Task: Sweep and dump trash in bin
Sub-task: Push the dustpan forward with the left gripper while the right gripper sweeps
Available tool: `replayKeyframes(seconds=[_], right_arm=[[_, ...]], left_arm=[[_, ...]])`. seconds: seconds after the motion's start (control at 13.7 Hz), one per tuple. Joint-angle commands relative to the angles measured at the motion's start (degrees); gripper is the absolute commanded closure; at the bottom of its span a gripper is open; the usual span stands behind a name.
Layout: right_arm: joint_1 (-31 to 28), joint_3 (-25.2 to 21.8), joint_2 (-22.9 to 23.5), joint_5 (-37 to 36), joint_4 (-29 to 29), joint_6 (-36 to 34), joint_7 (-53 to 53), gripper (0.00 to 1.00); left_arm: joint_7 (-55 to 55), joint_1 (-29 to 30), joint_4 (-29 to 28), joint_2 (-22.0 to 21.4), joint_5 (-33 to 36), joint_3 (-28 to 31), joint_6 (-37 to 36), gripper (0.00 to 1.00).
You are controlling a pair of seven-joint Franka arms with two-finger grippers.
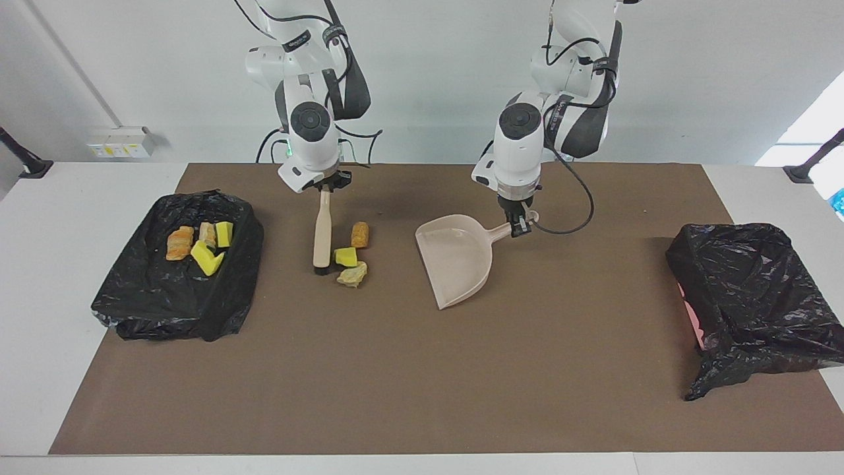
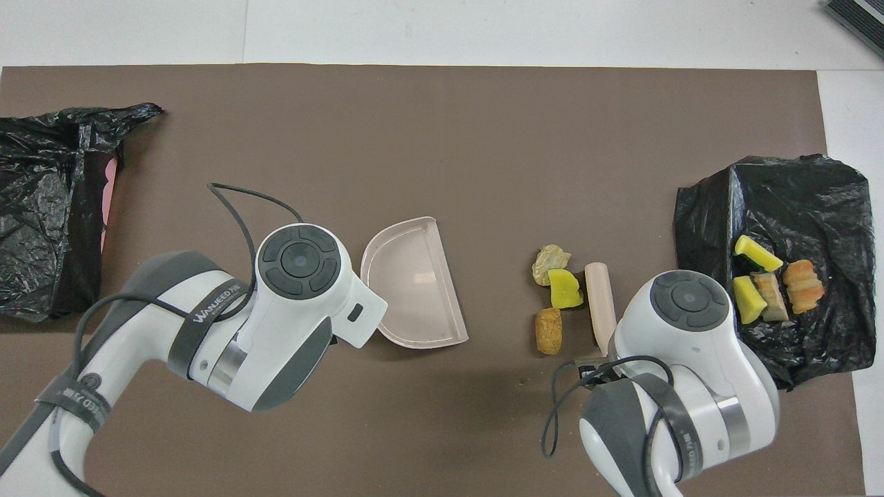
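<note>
Now | right gripper (image 1: 324,187) clamped on brush (image 1: 322,237) handle, left gripper (image 1: 519,226) clamped on dustpan (image 1: 457,259) handle | three loose trash bits (image 1: 350,254), yellow and tan-orange, beside bristles; four in black bin (image 1: 158,300) | risk: dustpan mouth stands apart from bits, so sweep could scatter them

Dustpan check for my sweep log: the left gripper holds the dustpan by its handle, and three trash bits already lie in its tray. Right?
Not quite. The left gripper does hold the dustpan by its handle, but its tray is empty. The facing view shows the three trash bits on the mat beside the brush.
</note>
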Motion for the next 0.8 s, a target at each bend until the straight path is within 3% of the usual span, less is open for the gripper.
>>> replayKeyframes(seconds=[0.0, 0.44, 0.73], right_arm=[[2.01, 0.30, -0.72, 1.49, -2.16, 4.89, -0.22, 1.00], [9.93, 0.39, 4.46, 6.31, 1.43, 8.67, 2.40, 1.00], [16.17, 0.48, 7.01, 15.45, 7.15, 9.47, 10.04, 1.00]], left_arm=[[-3.19, -2.66, -6.41, -3.40, 0.83, 0.10, 5.10, 1.00], [-3.12, -3.81, -9.16, -3.15, 0.83, 0.10, 12.31, 1.00], [-3.03, -4.96, -10.82, -2.27, 0.83, 0.10, 16.79, 1.00]])
